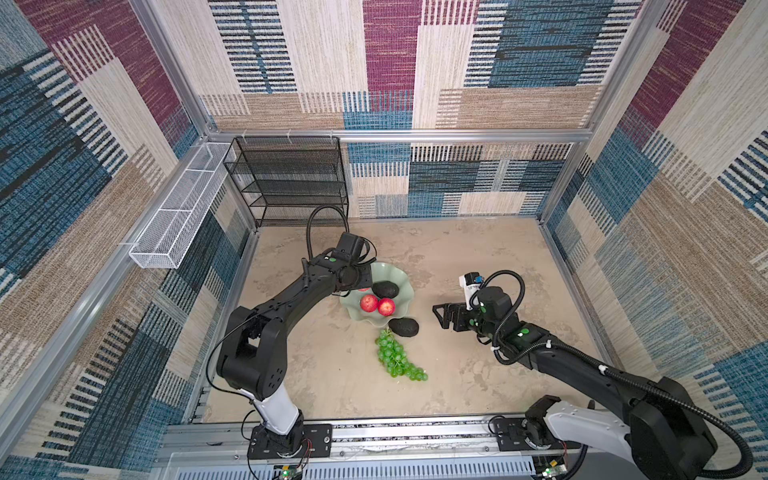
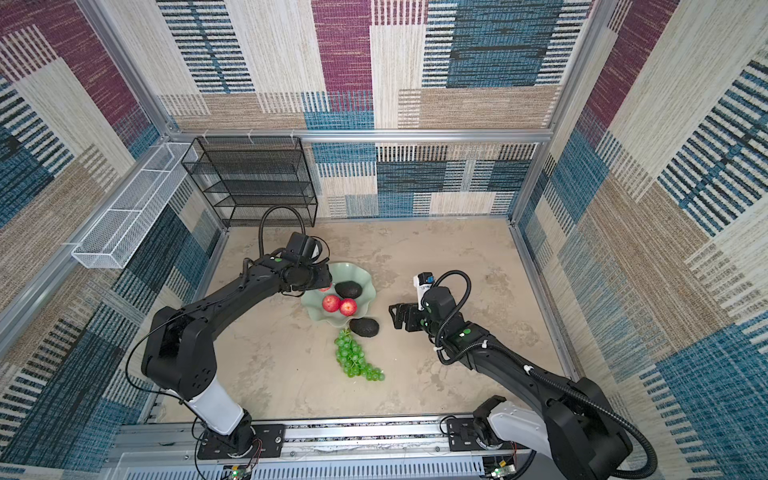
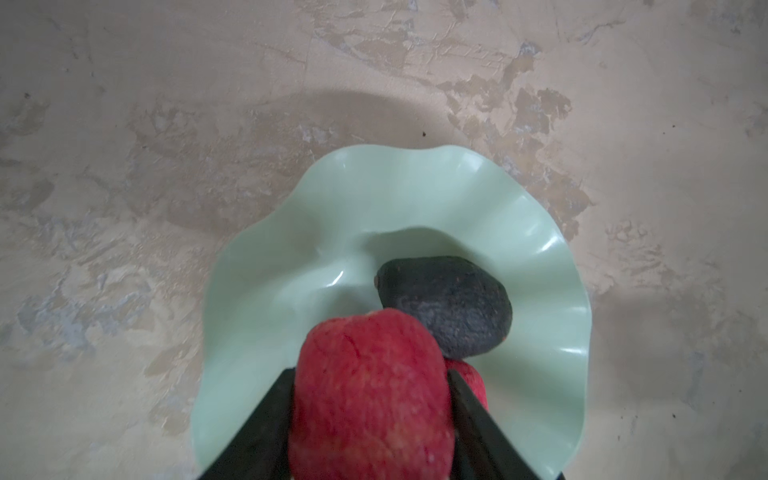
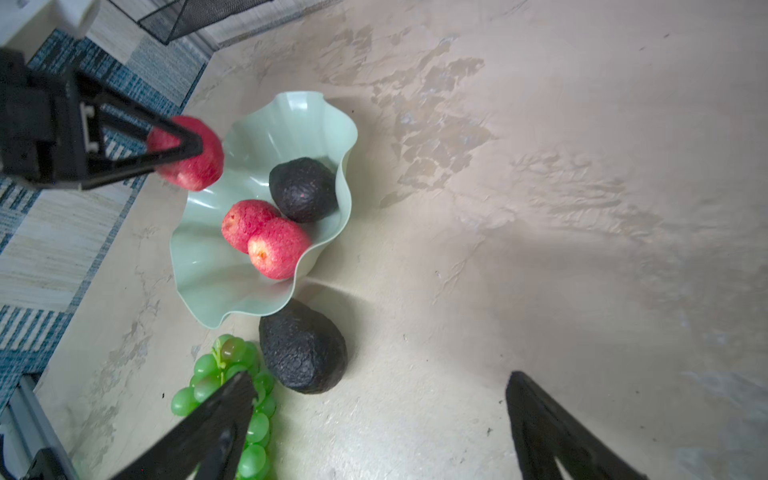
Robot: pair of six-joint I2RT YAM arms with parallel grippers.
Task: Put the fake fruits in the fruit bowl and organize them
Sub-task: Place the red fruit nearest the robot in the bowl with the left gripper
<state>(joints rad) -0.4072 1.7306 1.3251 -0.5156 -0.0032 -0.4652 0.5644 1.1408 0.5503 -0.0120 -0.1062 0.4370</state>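
Clamped a red apple (image 4: 195, 170) in the left pincer (image 3: 370, 374) above the fruit bowl (image 4: 199, 299); held the right pincer (image 1: 440, 316) spread wide on nothing.

Gripped that apple by both flanks, over the bowl's edge on the side away from the right pincer. Showed, just beyond and below the left pincer's tips, one dark avocado (image 3: 449, 307) lying in the bowl's hollow, with a second apple (image 4: 247, 224) and a third apple (image 4: 278, 253) touching each other beside it, nearer the right pincer than the held one. Showed the other avocado (image 4: 303, 345) on the surface (image 4: 540, 208), just outside the bowl's rim, ahead of the right pincer's gap and touching neither side of it. Showed the green grapes (image 4: 205, 368) on the surface just beside that avocado, partly hidden behind one side of the right pincer in the wrist view; could not tell any contact there.
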